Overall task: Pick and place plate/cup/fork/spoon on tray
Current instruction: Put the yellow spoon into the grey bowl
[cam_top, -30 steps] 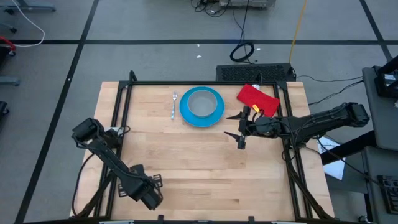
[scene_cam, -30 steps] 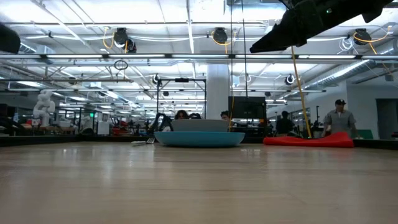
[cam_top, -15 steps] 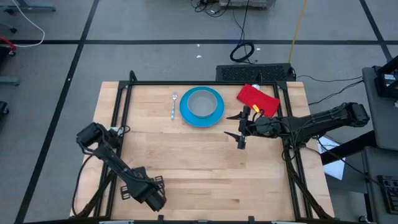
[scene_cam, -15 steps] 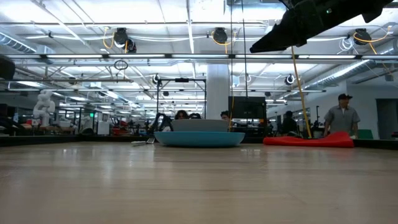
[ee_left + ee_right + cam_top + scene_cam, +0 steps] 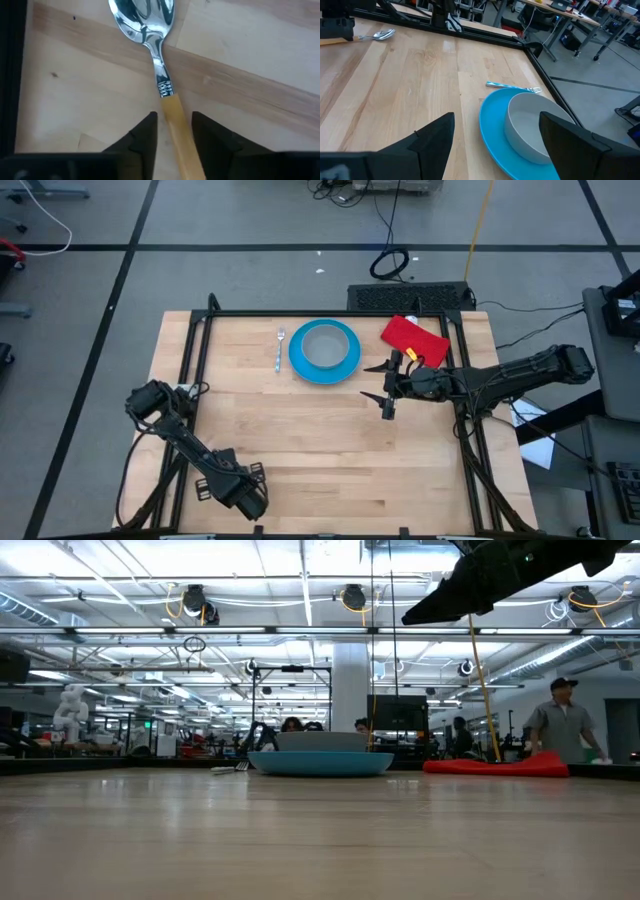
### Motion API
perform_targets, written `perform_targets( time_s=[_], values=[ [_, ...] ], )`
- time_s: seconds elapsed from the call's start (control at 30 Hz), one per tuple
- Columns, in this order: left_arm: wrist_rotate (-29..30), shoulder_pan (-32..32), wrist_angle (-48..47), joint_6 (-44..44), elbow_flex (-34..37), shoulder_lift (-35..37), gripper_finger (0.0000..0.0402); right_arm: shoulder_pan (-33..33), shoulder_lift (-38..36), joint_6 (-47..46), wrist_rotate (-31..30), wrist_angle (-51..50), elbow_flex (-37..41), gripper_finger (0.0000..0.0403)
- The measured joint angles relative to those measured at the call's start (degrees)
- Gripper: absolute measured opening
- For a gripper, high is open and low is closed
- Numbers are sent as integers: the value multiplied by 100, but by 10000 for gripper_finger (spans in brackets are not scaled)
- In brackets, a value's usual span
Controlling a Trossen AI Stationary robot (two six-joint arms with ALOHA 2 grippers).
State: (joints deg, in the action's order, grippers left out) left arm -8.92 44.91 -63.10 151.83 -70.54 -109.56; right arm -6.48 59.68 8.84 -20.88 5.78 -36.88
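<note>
High view shows one wooden table (image 5: 320, 440) edged by a black frame (image 5: 300, 313), one blue plate (image 5: 345, 363), one cup (image 5: 323, 346), one fork (image 5: 279, 348) and one red cloth (image 5: 414, 338). Grey floor surrounds the table, with a dark keyboard (image 5: 410, 297) just beyond the far edge; the low view looks into a bright workshop where a person (image 5: 563, 722) stands behind the cloth. The cup sits on the plate near the far edge, the fork lies just beside the plate's left, the cloth to its right. The right gripper (image 5: 379, 385) hovers near the plate with jaws wide and empty. The left gripper (image 5: 172, 131), at the near left edge, has its fingers narrowly straddling the spoon's orange handle, which lies on the wood.
</note>
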Motion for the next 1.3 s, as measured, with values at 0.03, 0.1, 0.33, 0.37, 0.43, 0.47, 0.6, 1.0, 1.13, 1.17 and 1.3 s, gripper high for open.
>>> perform_targets(
  time_s=[0.03, 0.1, 0.33, 0.37, 0.43, 0.47, 0.6, 1.0, 1.13, 1.17, 1.3],
  values=[
    [-7, 0, 40, -8, 37, 0, 113, 1, 0, -1, 1, 0, 0, 279],
    [-127, 0, 89, -8, 112, 0, 91, 1, 0, -1, 0, -1, 0, 279],
    [-351, 2, 320, 0, 315, 28, 52, 1, 0, -15, 0, -2, 1, 279],
    [-332, 1, 326, 0, 316, 28, 54, 0, 0, -17, 0, -2, 0, 279],
    [-260, -4, 341, 2, 320, 28, 63, 0, 0, -17, 0, -3, 2, 279],
    [-240, -9, 344, 6, 322, 26, 70, 1, 0, -17, 1, -2, 2, 279],
    [-138, -15, 359, 23, 334, 11, 104, 0, 0, -20, 0, -2, 2, 279],
    [103, -15, 437, 91, 441, 22, 112, 0, 0, -22, 0, -4, 2, 279],
    [435, -5, 573, -38, 449, 22, 90, 2, 0, -22, 1, -4, 2, 279],
    [489, -4, 582, -79, 448, 22, 84, 1, 0, -22, 2, -4, 2, 279],
    [635, 22, 593, -195, 447, 17, 64, 2, 0, -22, 2, -4, 2, 279]
  ],
)
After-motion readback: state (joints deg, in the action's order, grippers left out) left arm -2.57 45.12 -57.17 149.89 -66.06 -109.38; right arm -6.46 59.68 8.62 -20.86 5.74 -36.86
